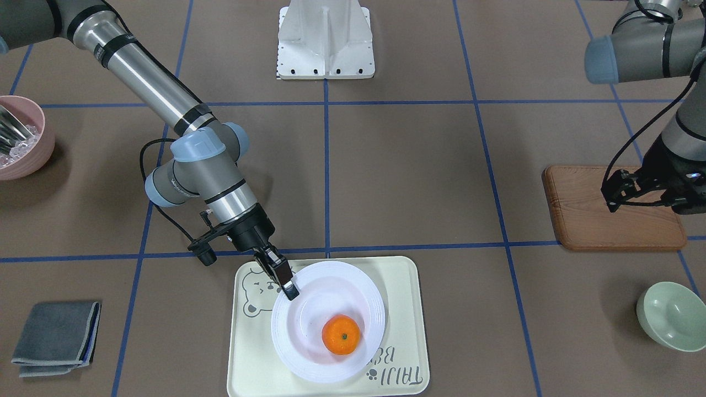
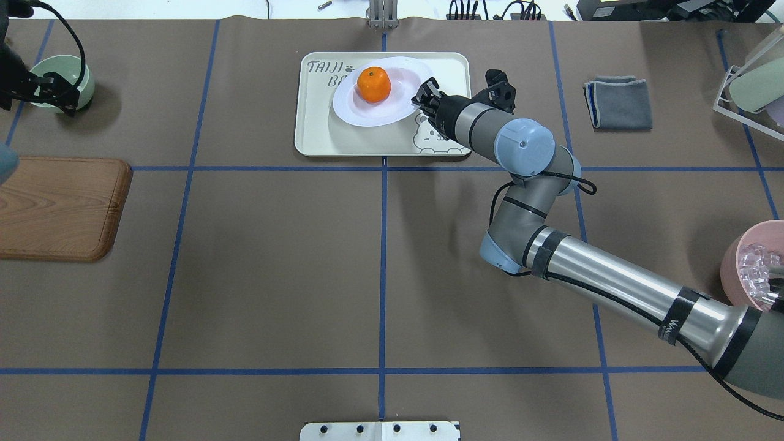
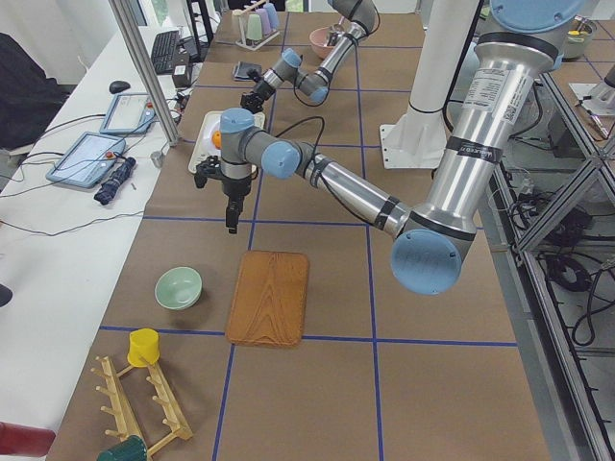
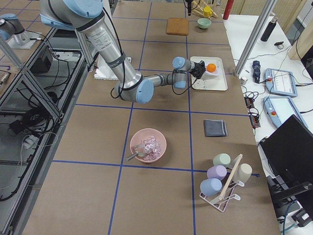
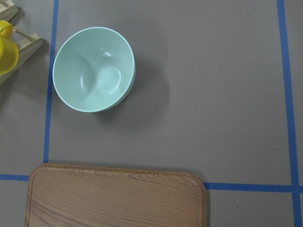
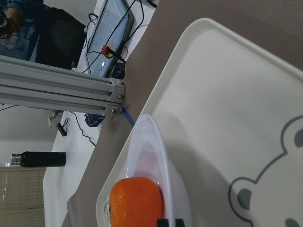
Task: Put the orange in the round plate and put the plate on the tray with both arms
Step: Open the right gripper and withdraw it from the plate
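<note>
The orange (image 1: 341, 334) lies inside the round plate (image 1: 309, 358), and the plate is held tilted over the cream tray (image 1: 397, 286) near its bear drawing. My right gripper (image 1: 290, 290) reaches in low from the side and is shut on the plate's rim. In the right wrist view the rim (image 6: 151, 142) shows edge-on, with the orange (image 6: 136, 202) behind it and the tray (image 6: 227, 94) beneath. My left gripper (image 1: 613, 192) hangs open and empty above the table, far from the tray, between the wooden board and the green bowl.
A brown wooden board (image 1: 584, 220) and a pale green bowl (image 1: 673, 315) lie on my left side. On my right are a pink bowl (image 1: 22, 138) of clear pieces and a folded grey cloth (image 1: 55, 337). A cup rack (image 4: 225, 181) stands at the right end.
</note>
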### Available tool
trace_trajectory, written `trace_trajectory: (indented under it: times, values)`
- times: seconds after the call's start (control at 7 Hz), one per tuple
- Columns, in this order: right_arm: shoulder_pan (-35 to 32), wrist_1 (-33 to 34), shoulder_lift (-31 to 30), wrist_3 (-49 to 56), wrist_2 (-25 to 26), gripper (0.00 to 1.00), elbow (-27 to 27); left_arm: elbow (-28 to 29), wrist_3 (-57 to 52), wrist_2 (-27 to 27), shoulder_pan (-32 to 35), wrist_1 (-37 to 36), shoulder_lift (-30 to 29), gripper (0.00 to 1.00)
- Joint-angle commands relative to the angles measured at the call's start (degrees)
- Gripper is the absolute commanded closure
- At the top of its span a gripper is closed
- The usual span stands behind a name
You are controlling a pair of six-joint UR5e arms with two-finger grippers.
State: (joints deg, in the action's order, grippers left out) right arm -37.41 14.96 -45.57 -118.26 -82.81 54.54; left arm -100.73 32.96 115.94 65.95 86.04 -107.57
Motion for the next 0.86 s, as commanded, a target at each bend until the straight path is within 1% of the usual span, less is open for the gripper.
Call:
trace_trajectory:
  times: [0.0,0.14,0.29,0.43,0.57,0.71]
  values:
    - [-1.42,3.73,-1.88,3.87,-1.47,0.0,1.52,0.01,0.0,-0.01,0.06,-0.08,-0.09,0.02]
    - [-3.79,10.11,-6.68,14.09,-8.01,0.0,6.84,0.01,0.0,-0.01,0.58,-0.26,-0.09,0.02]
    - [-6.77,20.18,-11.25,22.81,-14.16,0.0,14.03,0.01,-0.09,0.08,0.76,-0.52,-0.09,0.02]
    - [-11.93,30.64,-14.34,32.99,-22.14,0.0,19.76,-0.08,-0.09,1.03,1.11,-0.7,-0.09,0.02]
    - [-17.81,41.09,-17.68,49.19,-29.44,0.0,25.65,-0.08,-0.09,2.0,1.98,-0.61,-0.09,0.02]
    - [-21.61,47.46,-23.37,60.49,-31.17,0.0,32.23,-0.43,-0.18,2.36,2.43,-0.52,0.08,0.02]
